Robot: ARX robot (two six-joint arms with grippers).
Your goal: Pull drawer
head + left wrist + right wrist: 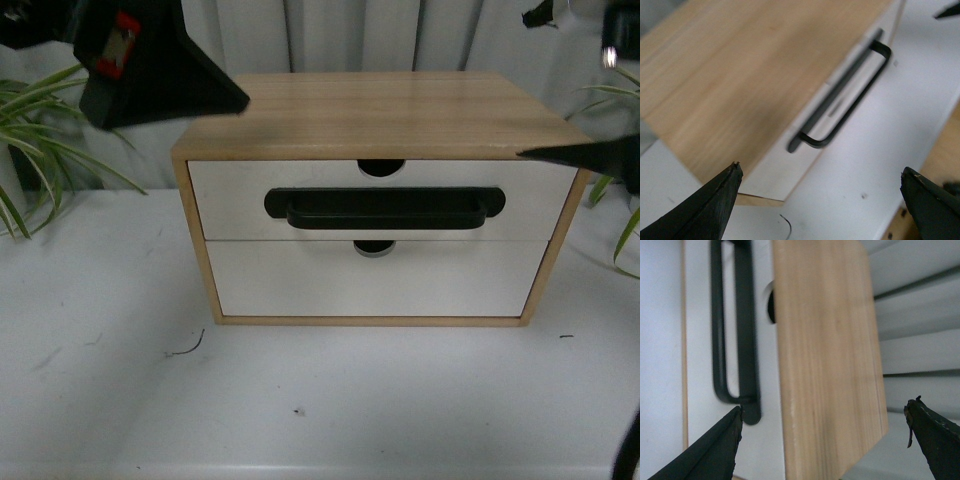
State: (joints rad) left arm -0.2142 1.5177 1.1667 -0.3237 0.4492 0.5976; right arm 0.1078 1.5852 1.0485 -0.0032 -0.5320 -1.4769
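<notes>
Approach stage: left gripper [821,169] and right gripper [826,405] hang spread, empty, over the cabinet [380,110]; the drawer [230,200] sits shut in its top slot. Next, one must clasp the handle [385,212]

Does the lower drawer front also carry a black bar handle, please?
No, the lower drawer front is plain white; the black bar handle sits on the upper drawer.
</notes>
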